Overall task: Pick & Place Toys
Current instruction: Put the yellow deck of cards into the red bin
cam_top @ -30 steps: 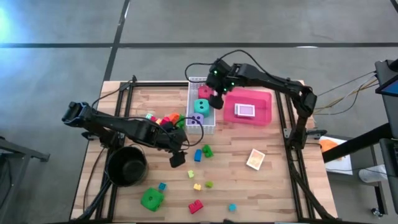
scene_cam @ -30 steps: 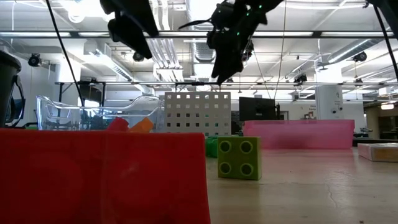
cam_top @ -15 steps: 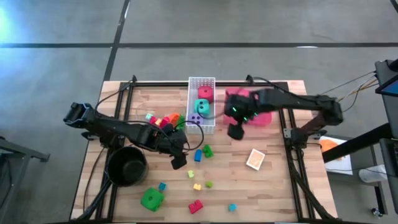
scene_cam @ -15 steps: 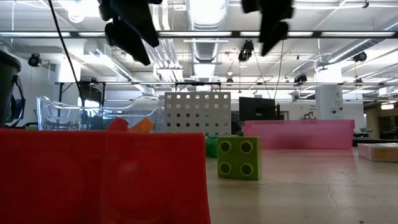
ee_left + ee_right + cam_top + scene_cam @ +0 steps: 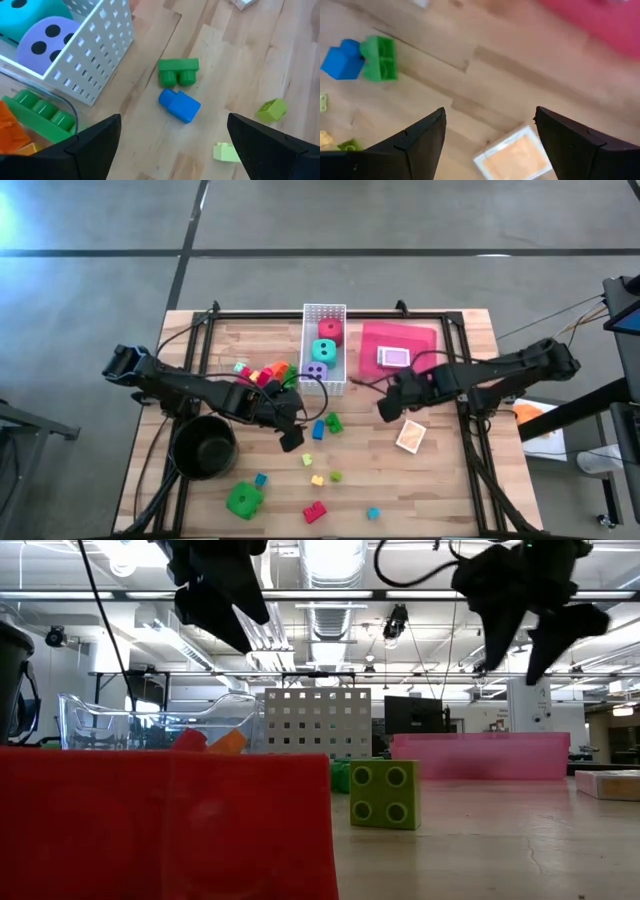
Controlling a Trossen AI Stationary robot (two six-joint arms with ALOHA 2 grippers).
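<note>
Since a second ago your right gripper [image 5: 390, 408] has swung from the basket [image 5: 324, 312] toward the card pack [image 5: 411, 436], jaws apart and empty. Centre over the pack, then descend squarely. Your left gripper [image 5: 291, 438], also wide and empty, hovers beside the blue brick [image 5: 179, 105] and green brick [image 5: 178, 71].
</note>
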